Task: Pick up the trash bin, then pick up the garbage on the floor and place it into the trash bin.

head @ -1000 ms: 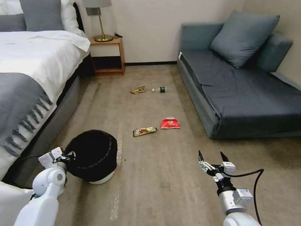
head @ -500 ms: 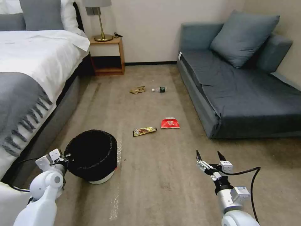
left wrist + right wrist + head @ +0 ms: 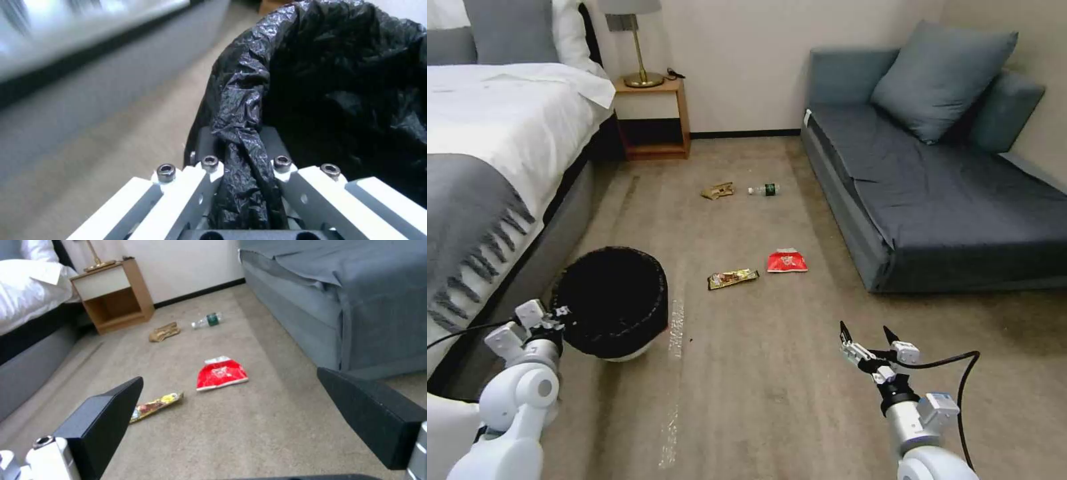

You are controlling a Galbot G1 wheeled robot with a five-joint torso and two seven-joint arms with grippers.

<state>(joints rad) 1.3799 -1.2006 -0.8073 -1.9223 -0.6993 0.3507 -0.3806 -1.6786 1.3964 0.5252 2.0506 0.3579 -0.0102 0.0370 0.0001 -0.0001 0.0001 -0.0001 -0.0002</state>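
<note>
Bin held by its rim beside the bed

The left gripper (image 3: 242, 156) is clamped on the trash bin (image 3: 610, 300) rim and bag; if the slippery liner slides, the bin could drop. The right gripper (image 3: 864, 340), fingers apart, waits short of the garbage (image 3: 733, 279).

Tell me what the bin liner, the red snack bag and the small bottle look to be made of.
Bin liner: thin black plastic film, glossy and finely crinkled where the left gripper pinches it.
Red snack bag: probably printed plastic or foil film, lying flat with a pale sealed edge.
Small bottle: apparently clear plastic, see-through body with a dark green label.
</note>
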